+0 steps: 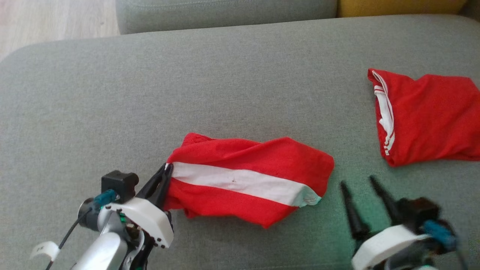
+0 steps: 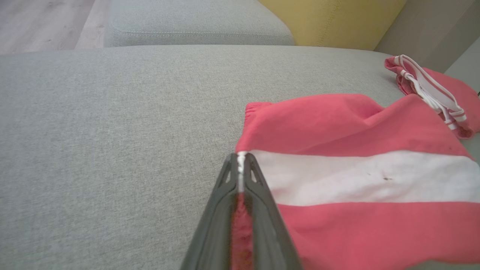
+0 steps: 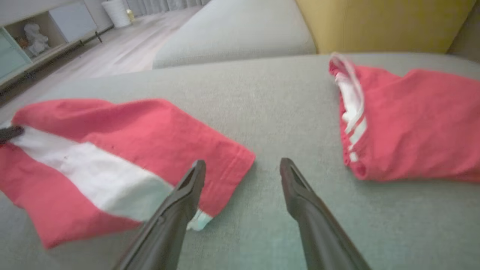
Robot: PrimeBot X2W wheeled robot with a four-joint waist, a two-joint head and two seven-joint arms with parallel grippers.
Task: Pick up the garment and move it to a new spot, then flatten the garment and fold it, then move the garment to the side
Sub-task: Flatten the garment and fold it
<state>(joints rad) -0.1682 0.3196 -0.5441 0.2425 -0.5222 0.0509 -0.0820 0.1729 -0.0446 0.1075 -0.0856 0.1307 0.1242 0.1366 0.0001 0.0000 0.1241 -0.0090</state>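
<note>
Left gripper [image 1: 167, 167] is pinched closed on the left edge of the red-and-white garment [image 1: 247, 180] lying on the grey sofa [image 1: 225, 82]; right gripper [image 1: 360, 183] hovers spread apart just beside the garment's right end.

A grey sofa seat [image 1: 240, 75] spreads across the middle. At its right lies a red cloth [image 1: 431, 116] with white trim. Along the top are a grey cushion [image 1: 225, 15], a yellow cushion [image 1: 401, 6] and, upper left, wood floor [image 1: 56, 22].
</note>
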